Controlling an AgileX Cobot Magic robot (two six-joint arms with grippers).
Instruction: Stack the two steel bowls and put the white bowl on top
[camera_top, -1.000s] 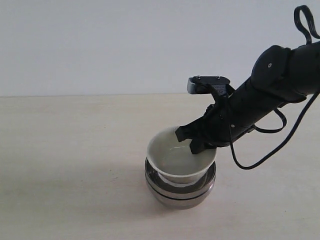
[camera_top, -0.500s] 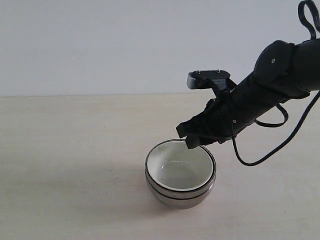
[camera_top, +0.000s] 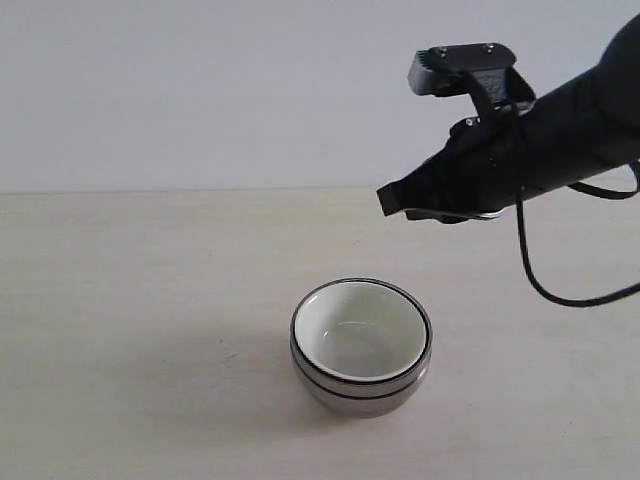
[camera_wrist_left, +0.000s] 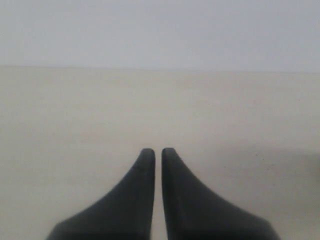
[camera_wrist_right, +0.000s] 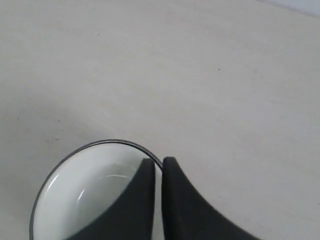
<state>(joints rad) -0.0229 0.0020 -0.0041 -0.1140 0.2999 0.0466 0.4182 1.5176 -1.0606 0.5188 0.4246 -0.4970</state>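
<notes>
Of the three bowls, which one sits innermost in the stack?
The white bowl: glossy cream inside, nested in the two steel bowls, whose shiny metal sides show beneath it.

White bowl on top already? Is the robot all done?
Looks done: the two steel bowls sit stacked and the white bowl nests inside the top one. Nothing is in hand: the right claw hangs shut and empty above them. Nothing seems left to do.

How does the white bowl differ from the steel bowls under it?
The white bowl is cream and glossy; the steel bowls are mirror-like metal. The white bowl sits nested inside; the steel bowls hold it and stand on the table. The steel rim rings the white bowl's narrower rim. All are round and upright.
</notes>
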